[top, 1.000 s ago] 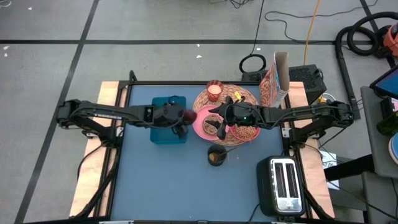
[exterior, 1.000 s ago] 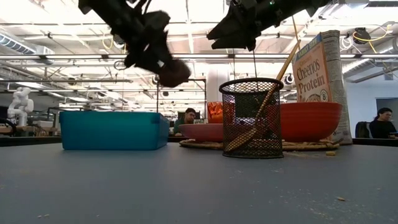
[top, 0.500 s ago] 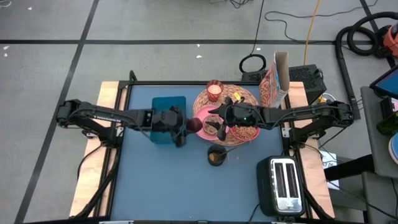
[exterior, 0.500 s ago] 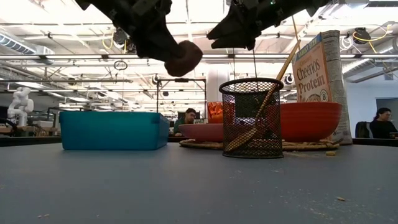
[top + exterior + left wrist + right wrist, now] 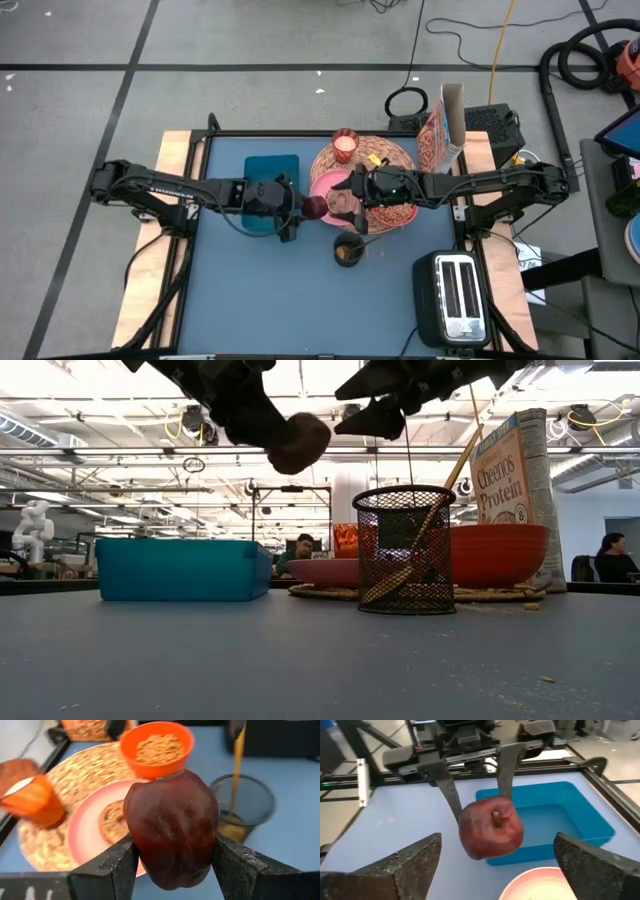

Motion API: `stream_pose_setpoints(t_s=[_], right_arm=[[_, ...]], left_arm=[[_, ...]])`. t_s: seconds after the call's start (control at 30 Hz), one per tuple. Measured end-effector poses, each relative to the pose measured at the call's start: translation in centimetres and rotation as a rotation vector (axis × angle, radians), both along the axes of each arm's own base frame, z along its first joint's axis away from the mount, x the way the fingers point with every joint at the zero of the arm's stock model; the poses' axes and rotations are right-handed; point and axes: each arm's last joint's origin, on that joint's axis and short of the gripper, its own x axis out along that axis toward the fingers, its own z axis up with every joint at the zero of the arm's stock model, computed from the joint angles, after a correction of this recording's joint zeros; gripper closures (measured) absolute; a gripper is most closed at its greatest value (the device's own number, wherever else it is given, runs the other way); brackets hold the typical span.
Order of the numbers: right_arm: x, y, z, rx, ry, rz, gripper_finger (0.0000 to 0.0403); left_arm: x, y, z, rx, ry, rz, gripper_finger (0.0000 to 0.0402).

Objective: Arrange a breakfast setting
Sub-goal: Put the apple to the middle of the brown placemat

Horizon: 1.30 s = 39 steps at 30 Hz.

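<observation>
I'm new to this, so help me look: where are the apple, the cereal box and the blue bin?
apple [image 5: 172,827]: left wrist view, its front skin.
cereal box [image 5: 503,470]: low view, printed front.
blue bin [image 5: 180,570]: low view, side wall.

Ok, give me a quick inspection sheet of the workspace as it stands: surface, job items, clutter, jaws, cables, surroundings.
Surface: blue table top, crumbs near the front edge in the low view.
Job's things: pink plate, coral-red bowl of cereal and candle glass on the straw placemat; Cheerios box beside it.
Clutter: teal bin, mesh cup with a wooden utensil, toaster.
Grippers: left gripper shut on the dark-red fruit, held above the table; right gripper open, facing it.
Cables: several on the floor beyond the table.
Surroundings: seated people in the background.
</observation>
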Motion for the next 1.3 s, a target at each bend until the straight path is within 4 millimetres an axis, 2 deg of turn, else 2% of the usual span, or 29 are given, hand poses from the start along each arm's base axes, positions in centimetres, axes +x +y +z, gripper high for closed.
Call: stream_pose_setpoints(t_s=[0.13,0.5,0.67,1.0,1.17,1.3], right_arm=[[0.0,0.2,0.0,0.027,-0.001,0.042,0.0022],[0.1,0.3,0.1,0.039,-0.017,0.042,0.0022],[1.0,0.5,0.1,0.040,-0.085,0.069,0.0022],[2.0,0.6,-0.8,0.043,-0.100,0.107,0.0024],[2.0,0.6,-0.9,0.038,-0.099,0.108,0.0043],[2.0,0.6,-0.9,0.023,-0.097,0.112,0.0083]], left_arm=[[0.2,-0.4,0.2,-0.023,-0.025,-0.078,0.0181],[0.4,-0.4,0.7,0.016,-0.076,-0.115,0.0181],[0.6,-0.4,1.0,0.055,-0.116,-0.139,0.0181],[0.7,-0.5,1.2,0.066,-0.141,-0.147,0.0181],[0.7,-0.5,1.2,0.066,-0.139,-0.147,0.0181],[0.7,-0.5,1.2,0.066,-0.139,-0.147,0.0181]])
